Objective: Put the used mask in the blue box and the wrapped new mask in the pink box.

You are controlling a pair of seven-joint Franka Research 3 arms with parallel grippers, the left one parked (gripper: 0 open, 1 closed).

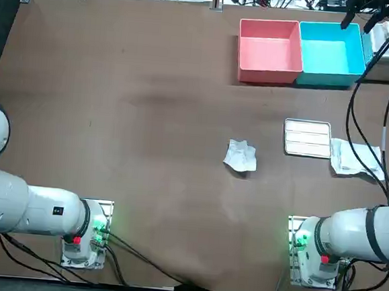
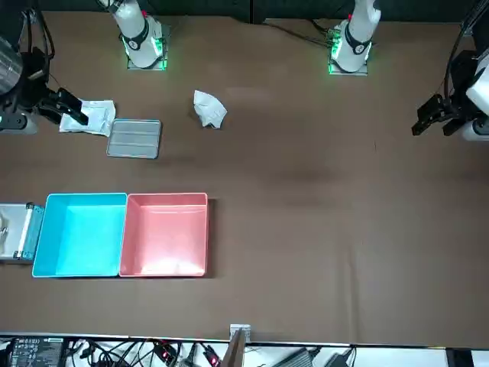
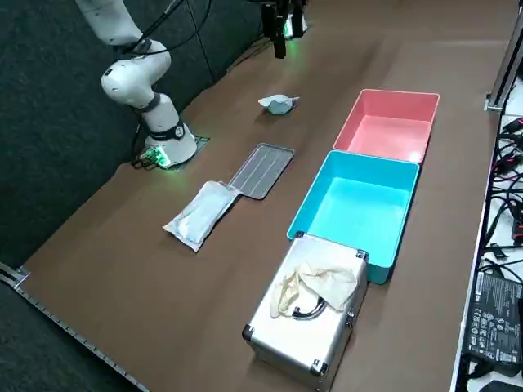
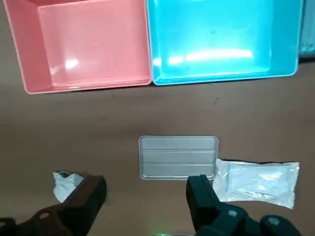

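Surface: a brown table [image 1: 150,115], matte and bare over most of its width.
Room: a dark fabric backdrop [image 3: 49,122] stood behind the robot's arms, and a tangle of cables [image 2: 164,353] lay past the table's far edge.
Boxes: the pink box [image 1: 268,76] and the blue box [image 1: 328,78] sat wall to wall at the far side of the table, in front of the right arm. The pink box was the one nearer the table's middle. Both were empty.
Case: a silver metal case [image 3: 286,343] stood just beside the blue box on its outer side, with a crumpled cream-coloured item [image 3: 315,286] lying on its lid.
Tray: a flat ridged silver tray [image 1: 307,138] lay between the boxes and the right arm's base, with nothing on it.
Wrapped new mask: the wrapped new mask [image 1: 345,157] lay flat on the table in its clear packet, just beside the tray on the outer side.
Used mask: the used mask [image 1: 240,156] lay crumpled near the middle of the table, well apart from the tray and from both boxes.
Right gripper: the right gripper [image 4: 145,196] hung in the air above the tray and wrapped mask, clear of the table.
Fingers: the two black fingers [image 4: 202,194] were spread wide, with nothing between them and nothing touching them.
Front view: the right gripper [image 2: 67,107] showed at the table's edge, over the wrapped mask.
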